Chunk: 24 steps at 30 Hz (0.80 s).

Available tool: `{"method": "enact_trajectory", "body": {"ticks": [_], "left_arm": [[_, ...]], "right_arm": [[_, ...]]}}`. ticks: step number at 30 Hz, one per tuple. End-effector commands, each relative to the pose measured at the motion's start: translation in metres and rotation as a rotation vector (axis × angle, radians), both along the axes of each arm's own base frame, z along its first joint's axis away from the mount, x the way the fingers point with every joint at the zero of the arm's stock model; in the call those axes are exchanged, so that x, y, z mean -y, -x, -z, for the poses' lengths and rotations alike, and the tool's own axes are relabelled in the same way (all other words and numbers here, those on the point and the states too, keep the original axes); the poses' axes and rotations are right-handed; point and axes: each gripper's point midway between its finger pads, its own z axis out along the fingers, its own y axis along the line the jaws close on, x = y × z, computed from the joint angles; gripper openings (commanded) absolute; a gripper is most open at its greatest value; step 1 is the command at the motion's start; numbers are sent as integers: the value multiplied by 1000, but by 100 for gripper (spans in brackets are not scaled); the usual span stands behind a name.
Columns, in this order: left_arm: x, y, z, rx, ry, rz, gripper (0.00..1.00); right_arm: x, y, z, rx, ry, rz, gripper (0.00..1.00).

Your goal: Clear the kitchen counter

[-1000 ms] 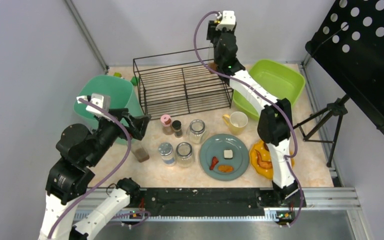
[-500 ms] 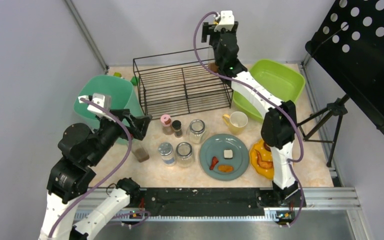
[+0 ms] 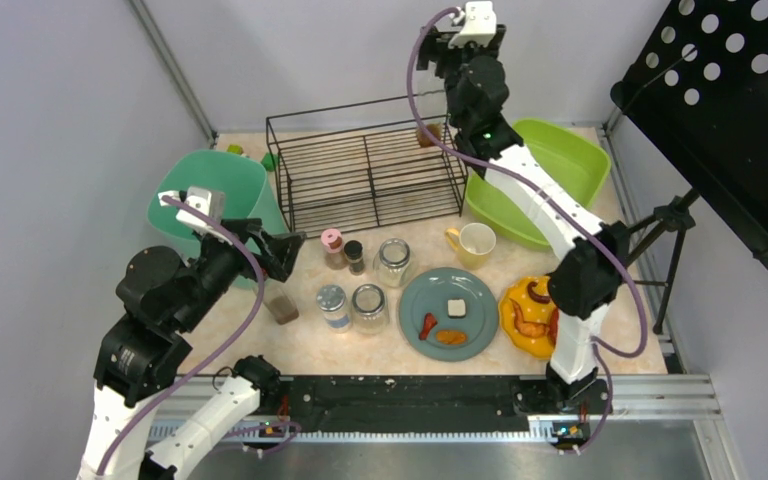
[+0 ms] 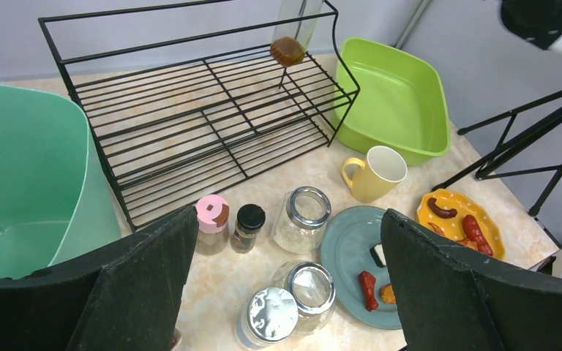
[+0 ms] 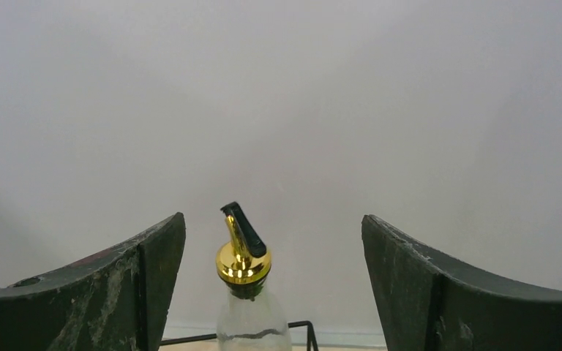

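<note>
- The counter [image 3: 305,350] fills the middle of the top view and it's still pretty busy. There are jars [image 3: 370,300], a plate [image 3: 480,330] with food bits, a mug [image 3: 475,243] and a yellow dish [image 3: 510,320], all sitting in front of the rack [image 3: 370,175].
- What just changed: the right arm has let go of the bottle [image 5: 245,292] and lifted up and back from it. The bottle now stands upright on its own at the rack's far right corner.
- So I'd call that one item off the counter, with plenty left to go.
- The right gripper [image 5: 272,219] has its jaws spread wide. The bottle's gold spout shows between them but clear of both fingers, so it's holding and touching nothing.
- The left gripper [image 4: 289,213] is also wide open and empty. It hangs over the counter's left side next to the teal bin [image 3: 230,180], looking toward the jars.
- The lime tub [image 3: 580,165] at the far right looks empty from here.
</note>
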Motion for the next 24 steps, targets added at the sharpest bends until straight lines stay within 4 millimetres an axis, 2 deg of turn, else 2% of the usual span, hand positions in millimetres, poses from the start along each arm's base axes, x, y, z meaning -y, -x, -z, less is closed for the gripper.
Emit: {"method": "enact_trajectory", "body": {"ticks": [1, 3, 6, 7, 10, 18, 21, 24], "left_arm": [[-1, 0, -14, 53, 13, 0, 99], [-6, -2, -16, 57, 11, -32, 99], [-8, -1, -17, 62, 15, -38, 99], [-8, -1, -17, 64, 15, -41, 99], [-13, -1, -18, 72, 15, -62, 99], [-44, 1, -21, 96, -9, -210, 99], [-57, 1, -21, 94, -18, -273, 99], [-69, 2, -21, 86, -20, -340, 99]], "right_arm": [[12, 60, -71, 113, -22, -49, 89], [2, 74, -72, 89, 17, -109, 88], [-17, 92, -63, 30, 71, -235, 88], [-22, 103, -63, 29, 86, -286, 88], [-46, 134, -44, -1, 115, -459, 87], [-115, 223, 19, -93, 250, -951, 85], [-145, 268, 60, -99, 312, -1154, 84], [-170, 302, 90, -68, 328, -1270, 85]]}}
